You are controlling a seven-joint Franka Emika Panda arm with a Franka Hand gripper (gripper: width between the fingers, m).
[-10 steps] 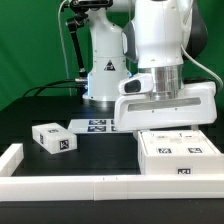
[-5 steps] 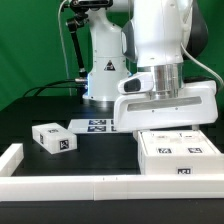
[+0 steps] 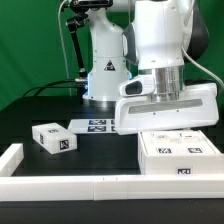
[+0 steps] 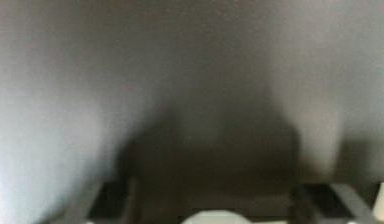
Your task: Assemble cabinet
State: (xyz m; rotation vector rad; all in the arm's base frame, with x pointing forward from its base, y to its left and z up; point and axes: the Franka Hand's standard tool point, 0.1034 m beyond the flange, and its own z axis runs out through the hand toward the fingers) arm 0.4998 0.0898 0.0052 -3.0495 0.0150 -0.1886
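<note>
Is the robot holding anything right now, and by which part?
Nothing yet: the end effector is at the far edge of the cabinet, fingertips hidden in the exterior view, though whether the jaws are closing cannot be told.

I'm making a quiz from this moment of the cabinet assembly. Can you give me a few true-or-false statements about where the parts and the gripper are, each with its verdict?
1. The small tagged block lies apart from the cabinet, toward the exterior view's left. True.
2. The gripper hangs over the marker board. False: it is at the far edge of the cabinet.
3. The border rail runs along the camera's side of the cabinet. True.
4. The cabinet's top shows no tags. False: square tags show on its top.
</note>
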